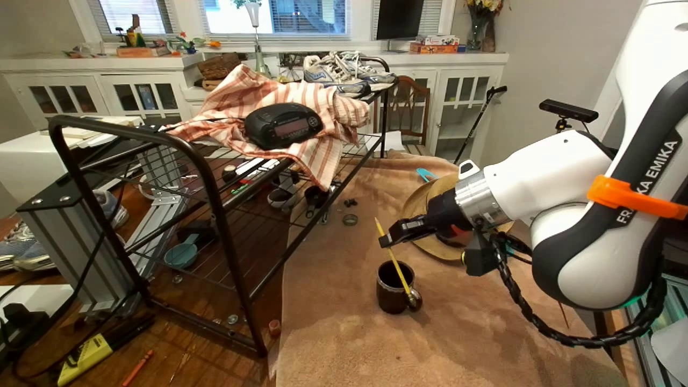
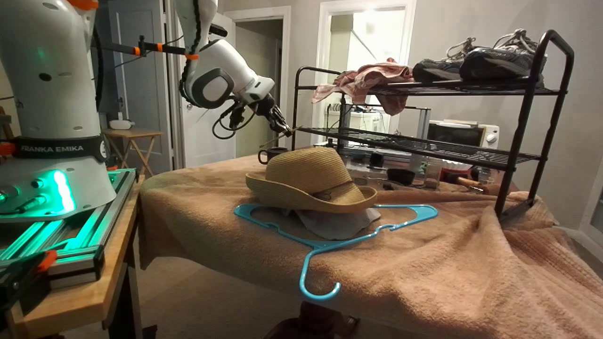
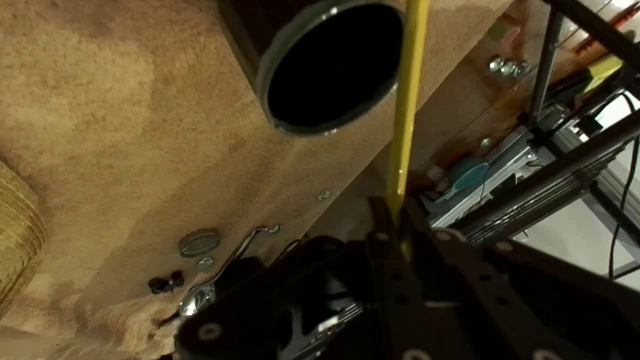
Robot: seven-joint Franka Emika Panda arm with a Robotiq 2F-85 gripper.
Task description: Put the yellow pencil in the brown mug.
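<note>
I have the tool [image 3: 396,212] pinched on the yellow pencil [image 1: 398,269], right of centre and slanting across the brown mug [image 1: 392,294]. Not in yet, I judge: the wrist view puts the pencil along the right side of the mouth, running out at the top edge, and in both exterior views its low end lies toward the mug's handle. Can't tell if it touches. Main risk: if I lower from here, that end likely lands on rim or handle, which could swivel the pencil in the grip or tip the mug. Let go now and it probably drops outside, onto the bench [image 1: 344,333]. The slant causes most of this; I'd want it steeper and over the mouth first.
</note>
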